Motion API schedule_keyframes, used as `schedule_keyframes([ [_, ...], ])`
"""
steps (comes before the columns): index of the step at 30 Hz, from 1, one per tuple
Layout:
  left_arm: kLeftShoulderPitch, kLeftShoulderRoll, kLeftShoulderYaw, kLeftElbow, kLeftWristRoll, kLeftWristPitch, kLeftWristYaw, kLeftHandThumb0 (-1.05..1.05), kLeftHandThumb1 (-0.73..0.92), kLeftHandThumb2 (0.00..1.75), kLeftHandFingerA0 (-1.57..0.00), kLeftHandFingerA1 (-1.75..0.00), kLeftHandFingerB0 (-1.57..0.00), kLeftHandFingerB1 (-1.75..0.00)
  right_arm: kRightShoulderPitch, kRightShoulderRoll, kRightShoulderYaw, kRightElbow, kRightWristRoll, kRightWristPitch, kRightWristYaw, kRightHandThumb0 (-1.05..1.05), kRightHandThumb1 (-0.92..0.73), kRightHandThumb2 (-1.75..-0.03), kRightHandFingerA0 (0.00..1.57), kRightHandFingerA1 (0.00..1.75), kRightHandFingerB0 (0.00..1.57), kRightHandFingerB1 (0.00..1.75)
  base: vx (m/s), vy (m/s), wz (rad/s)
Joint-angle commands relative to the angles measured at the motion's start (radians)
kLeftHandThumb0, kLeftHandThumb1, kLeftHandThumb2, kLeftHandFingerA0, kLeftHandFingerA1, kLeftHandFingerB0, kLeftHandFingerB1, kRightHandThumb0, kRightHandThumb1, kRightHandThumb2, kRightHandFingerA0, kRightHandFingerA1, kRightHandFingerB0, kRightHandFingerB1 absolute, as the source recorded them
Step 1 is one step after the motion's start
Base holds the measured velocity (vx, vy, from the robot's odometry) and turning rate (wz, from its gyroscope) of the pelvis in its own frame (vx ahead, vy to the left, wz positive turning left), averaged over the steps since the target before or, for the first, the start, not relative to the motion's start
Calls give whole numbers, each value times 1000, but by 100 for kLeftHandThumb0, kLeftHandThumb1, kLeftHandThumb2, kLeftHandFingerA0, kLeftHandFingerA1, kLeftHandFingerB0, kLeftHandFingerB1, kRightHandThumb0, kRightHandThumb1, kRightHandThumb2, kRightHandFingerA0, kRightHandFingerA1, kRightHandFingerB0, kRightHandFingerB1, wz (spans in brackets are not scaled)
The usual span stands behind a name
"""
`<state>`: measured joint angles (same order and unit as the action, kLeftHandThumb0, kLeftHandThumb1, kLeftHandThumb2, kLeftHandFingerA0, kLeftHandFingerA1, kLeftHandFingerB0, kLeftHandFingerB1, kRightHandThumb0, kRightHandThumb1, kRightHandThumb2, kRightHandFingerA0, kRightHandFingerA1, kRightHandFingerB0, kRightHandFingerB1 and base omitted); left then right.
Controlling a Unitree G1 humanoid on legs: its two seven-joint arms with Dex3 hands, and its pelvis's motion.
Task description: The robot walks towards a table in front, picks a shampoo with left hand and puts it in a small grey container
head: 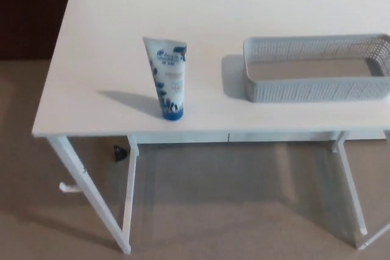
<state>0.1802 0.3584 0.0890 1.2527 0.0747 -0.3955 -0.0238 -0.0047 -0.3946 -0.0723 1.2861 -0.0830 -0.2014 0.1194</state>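
A white and blue shampoo tube (167,77) stands upright on its blue cap near the front edge of the white table (109,35). To its right on the same table sits a small grey woven container (317,68) with nothing visible inside; its right end is cut off by the picture's edge. Neither of my hands shows in the head view.
The table stands on thin white legs (91,196) over a beige carpet. A small black object (119,153) lies on the floor under the table's left side. A dark wall or panel (30,13) is at the far left.
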Motion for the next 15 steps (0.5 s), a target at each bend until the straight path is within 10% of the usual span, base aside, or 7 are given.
schedule_keyframes([
  [1, 8, 18, 8, 5, -1, -2, 3, -31, 48, 65, -57, -48, -43, -43, 8, 1, 0, 3, -2, 10, 6, -25, -61, -58, 78, 54, 54, 43, 160, 34, -11],
  [15, -7, 26, 15, 12, -5, -2, -15, -31, 46, 65, -59, -49, -42, -43, -3, -2, 18, -1, -14, 4, 10, -26, -64, -59, 75, 52, 53, 42, 165, 149, -5],
])
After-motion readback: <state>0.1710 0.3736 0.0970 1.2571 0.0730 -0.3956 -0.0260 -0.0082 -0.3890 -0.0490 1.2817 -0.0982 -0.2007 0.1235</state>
